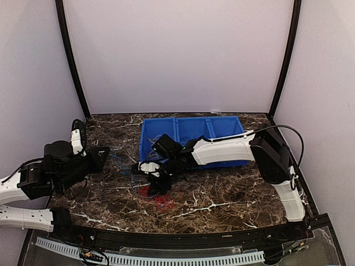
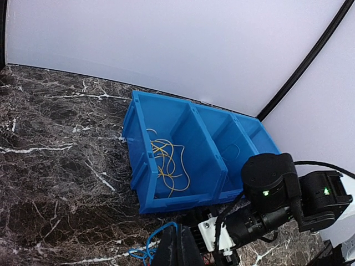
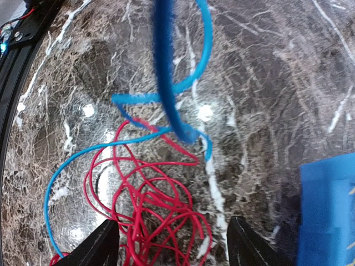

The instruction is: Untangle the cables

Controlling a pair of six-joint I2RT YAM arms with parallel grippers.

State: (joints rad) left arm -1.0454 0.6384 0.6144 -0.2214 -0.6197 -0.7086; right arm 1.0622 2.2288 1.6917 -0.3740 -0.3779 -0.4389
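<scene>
Blue wire point(image 3: 166, 83) dangles before the right gripper point(image 3: 175, 244), spread over red wires point(image 3: 155, 216), seemingly to part colours; left gripper point(image 2: 177, 246) is pressed shut.

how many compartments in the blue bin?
3, side by side in the bin: left compartment holds yellow cables; middle compartment next to it; right compartment at the far end, its front hidden behind the right arm.
</scene>
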